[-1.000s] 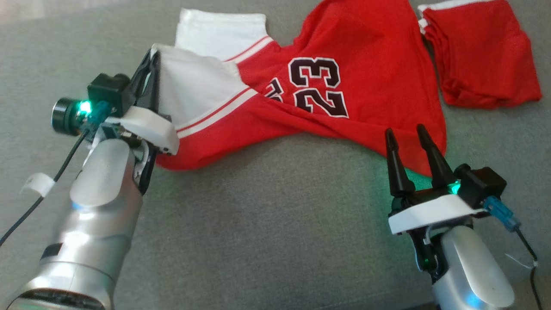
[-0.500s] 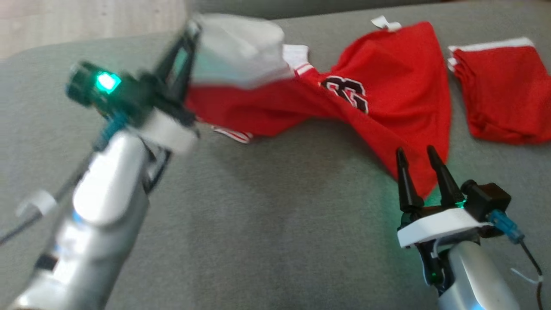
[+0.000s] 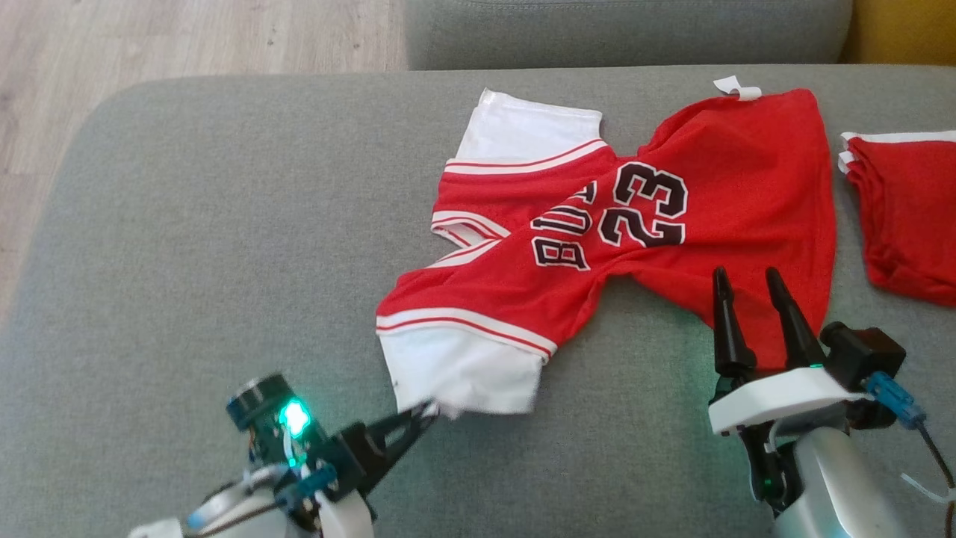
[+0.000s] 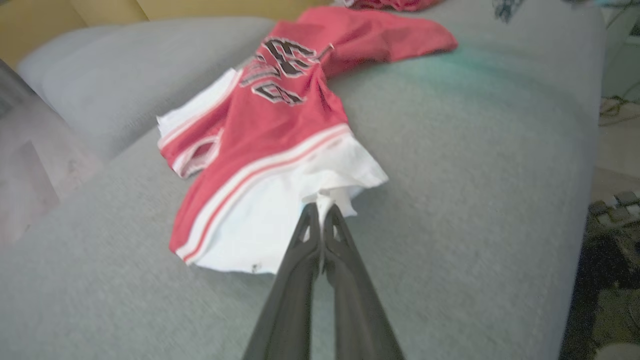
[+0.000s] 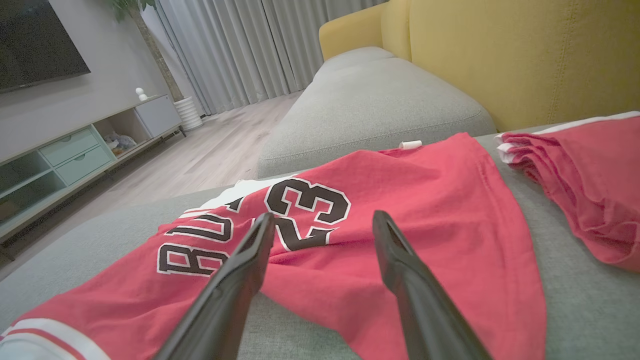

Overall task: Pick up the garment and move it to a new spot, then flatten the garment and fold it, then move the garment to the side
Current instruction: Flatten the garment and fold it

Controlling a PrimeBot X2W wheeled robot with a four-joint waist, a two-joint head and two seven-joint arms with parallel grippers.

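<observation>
The garment (image 3: 672,217) is a red jersey with white sleeves and a black "23", lying crumpled and twisted on the grey sofa seat (image 3: 224,246). Its near white sleeve (image 3: 463,373) is pinched at the edge by my left gripper (image 3: 427,409), which is shut on the cloth low at the front. In the left wrist view the closed left gripper (image 4: 322,209) holds the white sleeve's (image 4: 280,210) hem. My right gripper (image 3: 747,280) stands open over the jersey's (image 5: 400,240) lower hem, holding nothing; its fingers (image 5: 250,260) hover just above the red cloth.
A second red garment (image 3: 907,217) lies bunched at the seat's right. A grey cushion (image 3: 627,30) and a yellow backrest (image 5: 525,55) stand behind. Wood floor (image 3: 187,37) lies past the seat's left edge. Bare seat spreads left and in front.
The left gripper has swung from the back left to the front, pulling the white sleeve with it. The jersey now lies stretched toward me. The head view has shifted.
</observation>
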